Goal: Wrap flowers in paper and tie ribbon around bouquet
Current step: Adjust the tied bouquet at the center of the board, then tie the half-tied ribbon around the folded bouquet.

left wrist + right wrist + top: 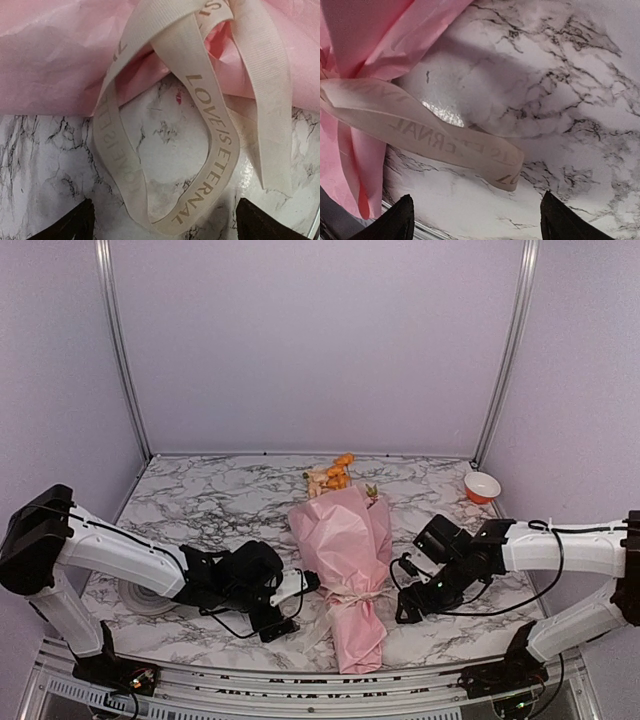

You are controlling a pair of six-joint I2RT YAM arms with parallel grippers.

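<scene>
On the table [200,495] the bouquet [345,540] lies wrapped, ribbon [352,593] tied; my left fingers [75,225] and right fingers [400,220] gape empty, probably about to grip the ribbon's loops.

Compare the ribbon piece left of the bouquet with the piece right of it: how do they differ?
The left ribbon piece forms an open loop with marble showing inside; the right ribbon piece is a narrow, folded-over loop. The left piece's print reads clearly; the right piece's is faint. Both are cream and rest on the marble table.
</scene>
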